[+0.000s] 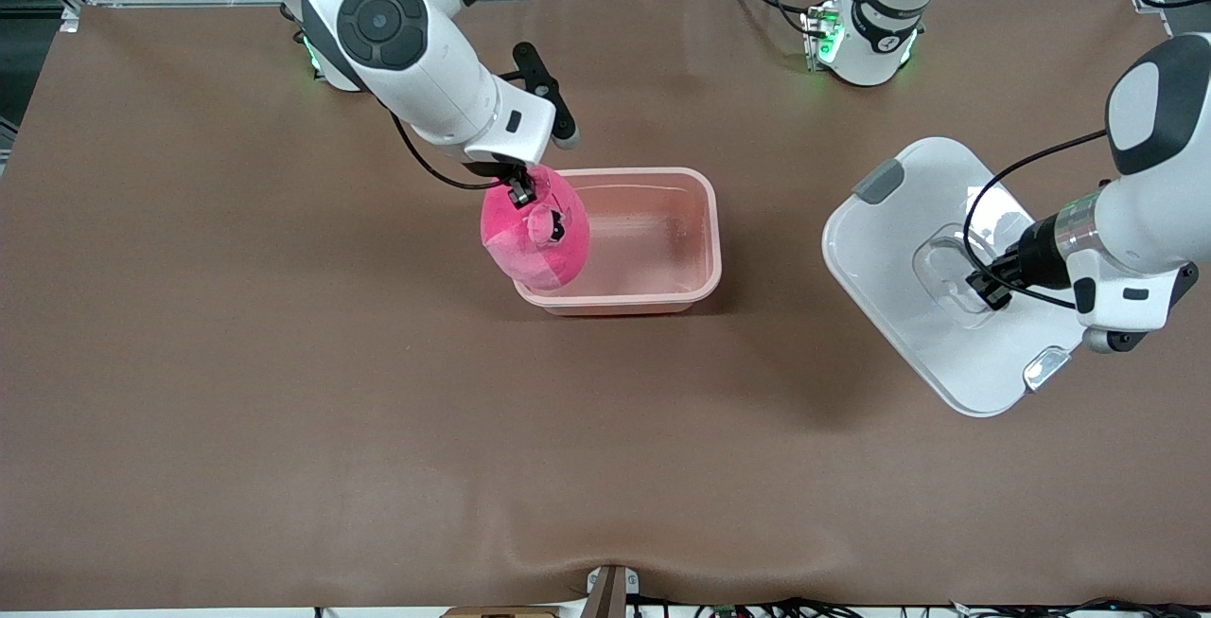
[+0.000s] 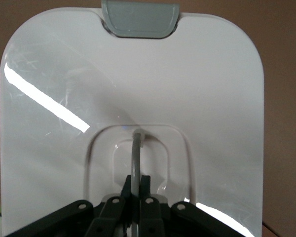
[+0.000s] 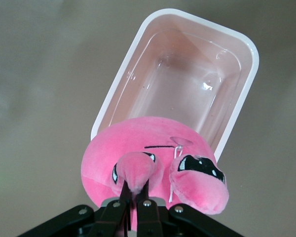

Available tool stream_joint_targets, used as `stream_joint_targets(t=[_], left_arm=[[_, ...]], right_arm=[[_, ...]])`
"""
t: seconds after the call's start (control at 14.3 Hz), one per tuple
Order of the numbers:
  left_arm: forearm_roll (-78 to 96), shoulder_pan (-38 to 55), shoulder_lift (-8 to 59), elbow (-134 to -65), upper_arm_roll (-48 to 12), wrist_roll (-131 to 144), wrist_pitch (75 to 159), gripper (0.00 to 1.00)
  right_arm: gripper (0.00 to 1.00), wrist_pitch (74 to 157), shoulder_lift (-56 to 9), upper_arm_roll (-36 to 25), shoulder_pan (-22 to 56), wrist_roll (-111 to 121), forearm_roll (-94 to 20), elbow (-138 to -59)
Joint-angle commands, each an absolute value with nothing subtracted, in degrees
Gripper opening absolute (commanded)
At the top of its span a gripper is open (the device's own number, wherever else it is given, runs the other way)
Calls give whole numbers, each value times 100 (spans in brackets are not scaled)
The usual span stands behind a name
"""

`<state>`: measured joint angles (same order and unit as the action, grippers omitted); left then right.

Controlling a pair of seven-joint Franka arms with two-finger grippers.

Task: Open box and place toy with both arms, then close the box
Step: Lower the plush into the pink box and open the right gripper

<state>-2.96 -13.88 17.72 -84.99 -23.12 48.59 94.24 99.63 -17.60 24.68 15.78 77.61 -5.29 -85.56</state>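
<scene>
The pink tub of the box (image 1: 662, 296) stands open mid-table, its inside bare; it also shows in the right wrist view (image 3: 246, 49). My right gripper (image 1: 518, 192) is shut on a protruding nub of the pink plush toy (image 1: 532, 244) and holds it over the tub's end toward the right arm; in the right wrist view the toy (image 3: 138, 143) hangs from the gripper (image 3: 136, 190). The white lid (image 1: 908, 249) is toward the left arm's end. My left gripper (image 1: 984, 285) is shut on the lid's clear handle (image 2: 136, 153) in the recess; the gripper (image 2: 136, 183) shows in the left wrist view.
The brown table cover (image 1: 284, 391) is bare around the tub. Grey clips sit at the lid's two ends (image 1: 880, 181) (image 1: 1045, 367). The arm bases stand at the table's edge farthest from the front camera.
</scene>
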Motion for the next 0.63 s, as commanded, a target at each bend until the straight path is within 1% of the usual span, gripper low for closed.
stream_joint_targets(t=[0.0,0.21,0.28,0.35,0.42,0.49,0.56], left_arm=[[-308,-1590,1898,-8385,-2355,4362,9360,0],[-308,-1802,1960,-8446,-2355,3841,9360,0],[-308,-1810,2012,-8455,-2355,3841,9360,0],[-308,-1811,2030,-8472,-2355,3832,9360,0],[-308,-1811,2030,-8551,-2355,3832,9360,0],[-308,-1811,2013,-8595,-2355,3823,9360,0],[-308,-1811,2004,-8604,-2355,3823,9360,0]], right_arm=[[0,10107,-1898,2487,1679,7516,-422,-8552],[0,10177,-1995,2487,1775,7295,-413,-8552],[9,10178,-2013,2487,1775,7295,-413,-8552],[38,10178,-2047,2487,1775,7286,-404,-8543],[83,10186,-2065,2487,1775,7277,-396,-8543],[100,10195,-2065,2487,1767,7295,-326,-8526],[100,10195,-2065,2487,1767,7321,-282,-8499]])
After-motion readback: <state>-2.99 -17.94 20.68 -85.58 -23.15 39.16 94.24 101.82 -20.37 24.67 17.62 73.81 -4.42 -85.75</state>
